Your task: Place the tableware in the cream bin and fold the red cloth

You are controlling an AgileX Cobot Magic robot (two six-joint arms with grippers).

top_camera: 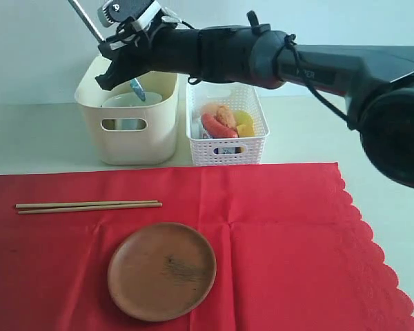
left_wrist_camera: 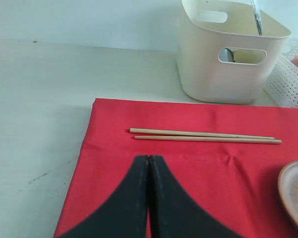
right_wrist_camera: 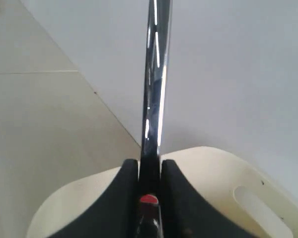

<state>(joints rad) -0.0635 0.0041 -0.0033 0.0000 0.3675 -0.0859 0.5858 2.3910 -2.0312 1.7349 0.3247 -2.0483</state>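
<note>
Exterior: your right gripper (top_camera: pixel 116 63) pinches the shiny silver knife (top_camera: pixel 85 19) above the smooth cream bin (top_camera: pixel 127 141); chopsticks (top_camera: pixel 88 205) and round brown plate (top_camera: pixel 161 270) lie on the red cloth (top_camera: pixel 283 241). Left wrist: left gripper (left_wrist_camera: pixel 149 161) jaws pressed together, empty. Right wrist: jaws clamped on steel.

Bright even light, glare streaking the silver knife (right_wrist_camera: pixel 155 74)

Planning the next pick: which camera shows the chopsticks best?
Left wrist view: the chopsticks lie whole and large, side by side on the red cloth. Exterior view shows them whole too, but smaller. Right wrist view does not show them.
</note>
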